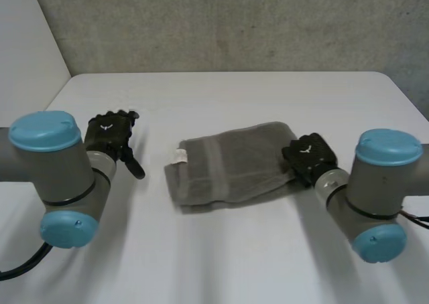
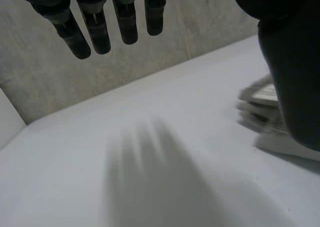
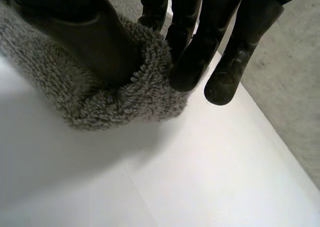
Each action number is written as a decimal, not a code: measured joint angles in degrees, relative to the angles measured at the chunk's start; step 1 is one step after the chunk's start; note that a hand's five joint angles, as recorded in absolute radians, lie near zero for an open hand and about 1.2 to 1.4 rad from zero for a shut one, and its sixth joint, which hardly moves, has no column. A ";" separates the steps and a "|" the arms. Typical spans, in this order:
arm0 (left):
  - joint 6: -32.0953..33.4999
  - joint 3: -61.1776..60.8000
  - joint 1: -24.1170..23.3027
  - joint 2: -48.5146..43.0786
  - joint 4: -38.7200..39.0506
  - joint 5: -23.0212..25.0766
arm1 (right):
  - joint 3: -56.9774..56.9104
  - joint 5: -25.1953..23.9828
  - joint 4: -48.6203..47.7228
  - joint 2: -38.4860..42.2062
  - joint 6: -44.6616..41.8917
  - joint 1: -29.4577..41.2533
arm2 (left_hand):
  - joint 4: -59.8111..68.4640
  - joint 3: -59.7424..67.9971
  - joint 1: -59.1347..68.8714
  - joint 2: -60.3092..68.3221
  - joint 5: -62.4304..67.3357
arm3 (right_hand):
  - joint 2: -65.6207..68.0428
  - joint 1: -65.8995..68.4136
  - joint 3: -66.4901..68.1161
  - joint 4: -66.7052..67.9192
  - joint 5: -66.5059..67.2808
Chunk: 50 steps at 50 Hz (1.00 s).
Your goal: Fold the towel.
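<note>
Pinching the near end of the towel point(image 1: 228, 167), the right hand point(image 1: 308, 155) has its thumb point(image 3: 85, 32) pressed into the grey pile and its fingers point(image 3: 195, 62) curled against the rolled fold from the other side, so the cloth is gripped between them. From there the towel runs leftward across the middle of the table point(image 1: 268, 96), already doubled into a rumpled oblong, with a small white label point(image 1: 179, 156) showing at its left end. Well apart from that end, toward the table's left edge, the left hand point(image 1: 110, 136) hangs over bare tabletop with its fingers point(image 2: 95, 32) straight and spread, holding nothing. It looks to me as though a further fold is in hand: one end is taken up and wants carrying over onto the label end. That move calls for lifting the gripped end clear and laying it square across. The left hand would likely need to come in and pin the loose end so the bundle doesn't drag.
</note>
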 measured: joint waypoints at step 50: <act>-1.30 12.37 -11.73 -2.11 2.36 1.85 | 4.64 -11.36 1.57 -17.14 6.16 6.12 | 0.00 -0.05 0.00 0.00 0.00 | -59.66 -62.01 -62.48 -62.17 -63.26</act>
